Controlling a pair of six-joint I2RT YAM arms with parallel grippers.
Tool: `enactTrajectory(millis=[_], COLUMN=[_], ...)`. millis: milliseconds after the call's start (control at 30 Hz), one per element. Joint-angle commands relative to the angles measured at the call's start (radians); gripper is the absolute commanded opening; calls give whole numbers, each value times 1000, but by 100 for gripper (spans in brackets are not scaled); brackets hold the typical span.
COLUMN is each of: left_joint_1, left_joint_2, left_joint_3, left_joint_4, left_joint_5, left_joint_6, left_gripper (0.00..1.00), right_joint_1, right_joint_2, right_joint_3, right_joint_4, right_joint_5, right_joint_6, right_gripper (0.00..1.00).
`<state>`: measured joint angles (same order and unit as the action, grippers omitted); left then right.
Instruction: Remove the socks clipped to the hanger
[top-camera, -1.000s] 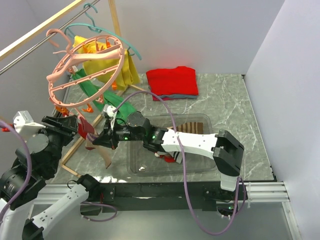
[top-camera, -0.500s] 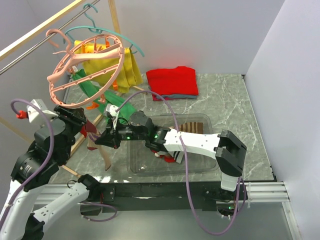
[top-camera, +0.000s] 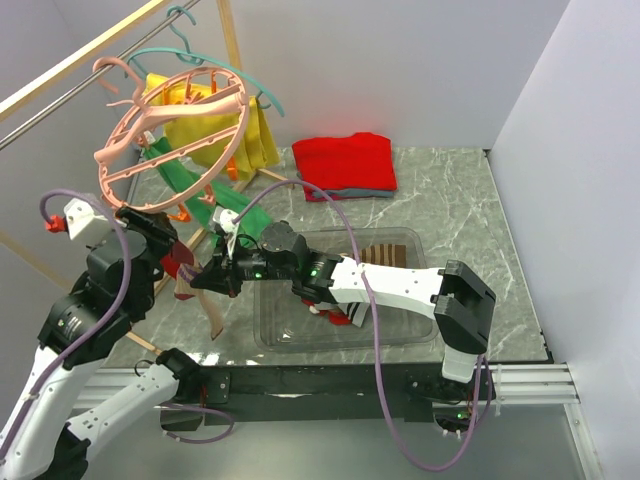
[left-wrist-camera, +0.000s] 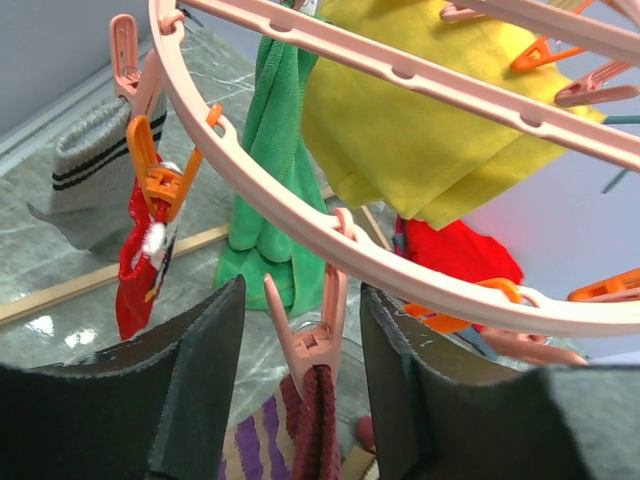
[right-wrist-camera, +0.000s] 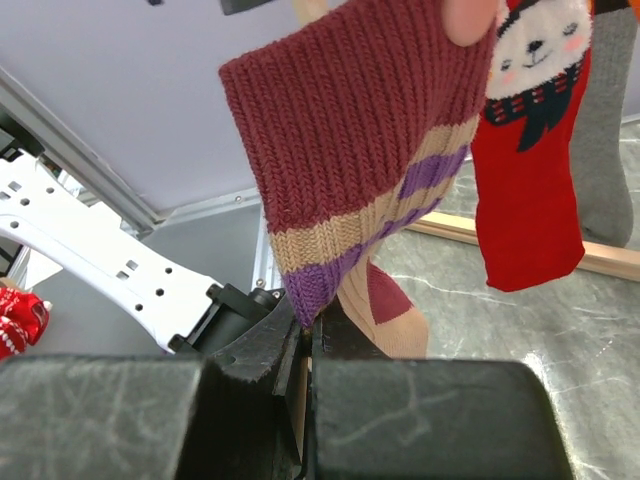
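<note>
While the striped sock (right-wrist-camera: 360, 150) hangs from a clip (left-wrist-camera: 312, 345) on the near rim of the hanger (left-wrist-camera: 400, 272), over on the left, the right gripper (right-wrist-camera: 308, 340) pinches it tight partway down. The left gripper (left-wrist-camera: 302, 300) has its fingers spread either side of that clip. Looks like the unclipping step to me: next it needs to squeeze the clip open so the right can tug the sock free. A red sock (right-wrist-camera: 530, 150) hangs just beside.

**Robot lab test cell**

A marble-look table (top-camera: 440, 190) sits boxed in by plain white panels (top-camera: 400, 70) behind and beside it. An aluminium rail (top-camera: 520, 385) along its near edge carries cabled robot arms (top-camera: 395, 287). A wooden rack (top-camera: 232, 40) stands at its left.
</note>
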<state>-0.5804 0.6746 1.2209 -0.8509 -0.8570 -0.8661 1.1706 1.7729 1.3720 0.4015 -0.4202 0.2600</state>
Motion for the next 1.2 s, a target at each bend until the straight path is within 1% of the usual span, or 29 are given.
enactTrajectory(millis=[0,67,233,333,367,400,433,500,533,600,633,700,733,867,1000,1167], left_joint_1=[-4,-3,-4,-4,-4,-4,-4,-4,-3,-4,-3,-3,-2,-2,-4,-4], left_joint_2=[22,22,14,3,0,-3,-4,-9,-9,-13,-17,-21,-23,-29,-38,-26], left_joint_3=[-15,-34,-81,-95,-95,-93,-90,-86,-80,-75,-72,-72,-70,-72,-70,-61], left_joint_4=[73,88,134,156,161,162,161,151,150,148,148,148,148,156,176,202], left_joint_5=[-56,-72,-62,-54,-53,-50,-47,-45,-39,-28,-24,-13,-11,7,47,104], left_joint_6=[50,59,95,113,119,125,127,125,125,124,124,122,121,121,136,160], left_gripper=[55,58,58,49,42,38,30,25,20,14,9,5,1,1,1,1], right_joint_1=[-6,-6,-6,-6,-6,-6,-6,-6,-6,-5,-5,-6,-8,-12,-26,-115], right_joint_2=[-55,-56,-59,-64,-69,-70,-73,-78,-81,-89,-92,-107,-118,-150,-219,-345], right_joint_3=[12,13,9,4,1,-5,-10,-16,-19,-34,-42,-72,-85,-149,-273,-393], right_joint_4=[11,8,10,10,11,13,14,14,13,11,13,17,17,42,66,14], right_joint_5=[-12,-15,-14,-12,-11,-11,-9,-3,-3,7,12,27,40,72,142,220], right_joint_6=[-18,-21,-24,-22,-22,-21,-24,-25,-27,-30,-31,-30,-31,-8,11,59], right_gripper=[0,0,0,0,0,0,0,0,0,0,0,0,0,0,0,0])
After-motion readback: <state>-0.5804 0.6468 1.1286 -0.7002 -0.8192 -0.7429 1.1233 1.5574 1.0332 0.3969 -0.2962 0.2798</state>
